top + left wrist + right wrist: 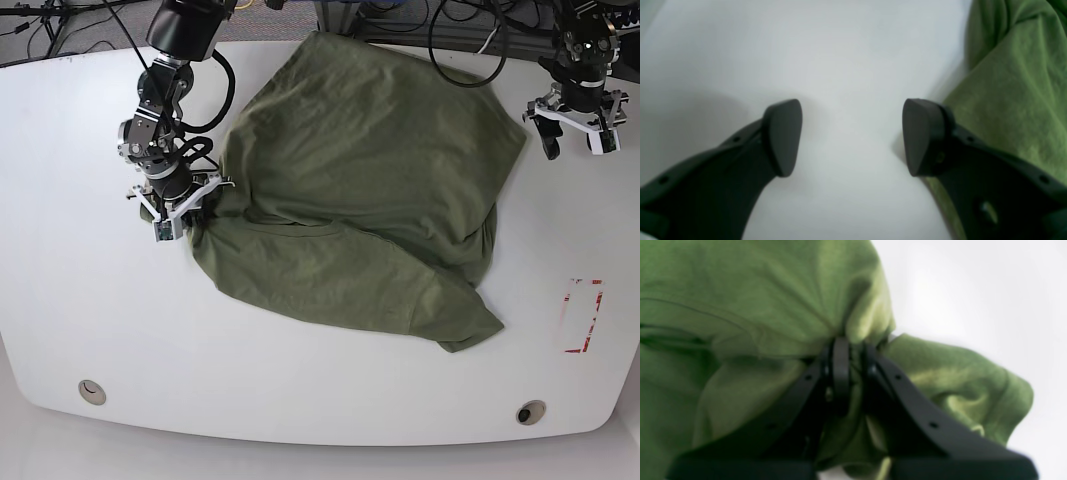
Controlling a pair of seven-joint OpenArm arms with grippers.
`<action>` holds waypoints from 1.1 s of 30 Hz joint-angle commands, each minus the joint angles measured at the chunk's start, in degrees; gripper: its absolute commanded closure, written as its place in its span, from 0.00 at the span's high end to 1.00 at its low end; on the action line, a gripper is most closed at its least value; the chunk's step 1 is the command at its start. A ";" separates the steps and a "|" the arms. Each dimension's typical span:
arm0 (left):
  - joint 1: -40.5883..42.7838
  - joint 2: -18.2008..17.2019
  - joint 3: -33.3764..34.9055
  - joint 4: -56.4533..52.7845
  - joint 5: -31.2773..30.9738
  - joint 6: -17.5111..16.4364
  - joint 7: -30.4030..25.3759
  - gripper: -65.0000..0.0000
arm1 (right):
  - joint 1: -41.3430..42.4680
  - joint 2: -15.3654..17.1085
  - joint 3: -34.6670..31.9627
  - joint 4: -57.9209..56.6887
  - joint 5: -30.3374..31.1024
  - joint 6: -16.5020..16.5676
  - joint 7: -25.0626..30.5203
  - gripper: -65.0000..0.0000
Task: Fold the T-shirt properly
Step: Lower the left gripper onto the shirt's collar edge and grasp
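T-shirt (pixel 370 200): olive-green, plain, lying rumpled across the middle and far half of the white table (pixel 300 390); one part is folded over the rest, with a diagonal ridge of folds running from the near left toward the right side.
T-shirt, near edge: a loose corner points toward the near right of the table, flat on the surface.
T-shirt, far edge: reaches up to the table's far rim, below the cables (pixel 460 40).
Right gripper (pixel 850 350): jaws drawn together on a bunched fold at the shirt's edge; in the right wrist view the cloth wells up above the black fingers (pixel 840 366) and hangs in a lump on either side.
Right gripper, base view (pixel 185 212): low at the shirt's left margin, in contact with the fabric, on the left of that view.
Left gripper (pixel 851 136): jaws spread wide, nothing between them but bare table.
Left gripper, pads (pixel 783 136): dark, rounded, blurred at close range; the pad on the right of the left wrist view lies just beside the shirt's edge (pixel 1013 106), and whether it touches the cloth cannot be told.
Left gripper, base view (pixel 575 125): at the far right, clear of the shirt's right edge.
Red outline (pixel 582 316): a marked rectangle on the table at the right, apart from the shirt.
Round fittings (pixel 531 412): two, set in the table near its front edge.
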 commanded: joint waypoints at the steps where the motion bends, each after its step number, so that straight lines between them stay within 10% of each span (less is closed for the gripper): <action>1: -1.97 -0.76 1.11 -0.46 -0.40 -1.17 -0.17 0.69 | -0.19 0.32 -0.06 1.59 -0.21 0.36 -1.74 0.01; 33: -6.07 -1.11 11.64 -2.21 -0.72 -10.55 4.18 0.77 | -6.64 -5.58 -3.88 21.25 0.20 0.47 -1.76 0.02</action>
